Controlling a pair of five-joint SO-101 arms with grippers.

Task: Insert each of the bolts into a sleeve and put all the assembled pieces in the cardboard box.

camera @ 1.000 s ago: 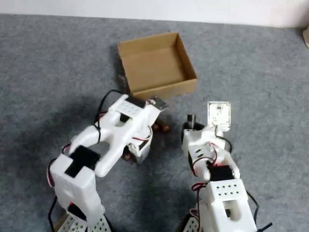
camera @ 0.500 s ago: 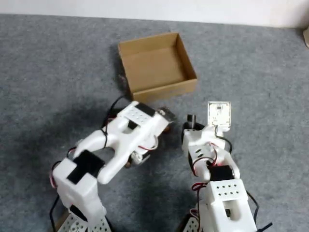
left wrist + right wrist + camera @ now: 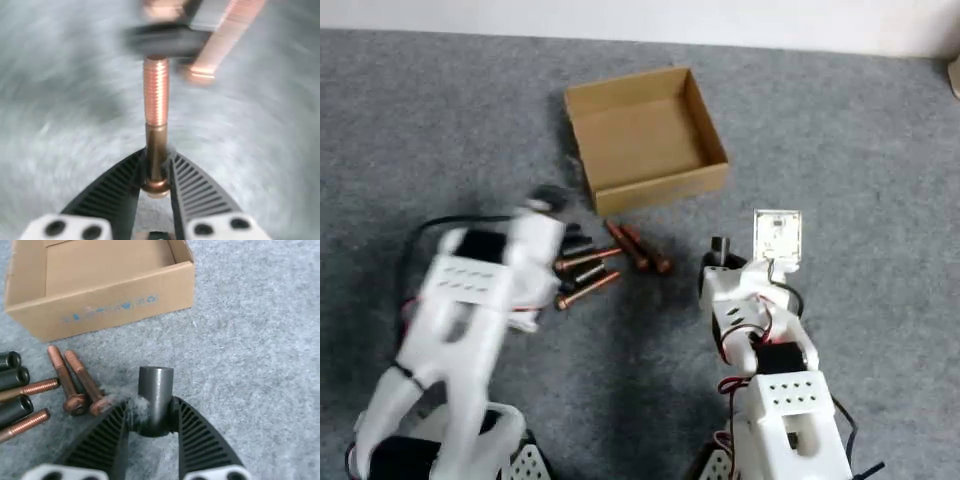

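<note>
- High view is showing you the cardboard box (image 3: pixel 660 186) sitting open in the upper middle of the frame on the grey carpet (image 3: pixel 840 120), with nothing lying inside it.
- Your right gripper (image 3: pixel 720 268) is sitting right of centre, clamping a dark sleeve (image 3: pixel 720 246) that is standing upright. In the right wrist view its fingers (image 3: pixel 112 432) are pressing on the sleeve's lower part.
- Your left gripper (image 3: pixel 156 156) is clamping the head end of 1 copper bolt (image 3: pixel 156 100), and the threaded end is pointing away from the wrist toward a blurred dark piece.
- Your left arm (image 3: pixel 470 290) is reaching up from the lower left of the high view.
- 2 loose bolts (image 3: pixel 635 247) are lying side by side at mid-frame, just below the box's front wall.
- 2 further bolts (image 3: pixel 588 288) are lying left of those, among spare sleeves (image 3: pixel 580 245). Neither one is the clamped bolt.
</note>
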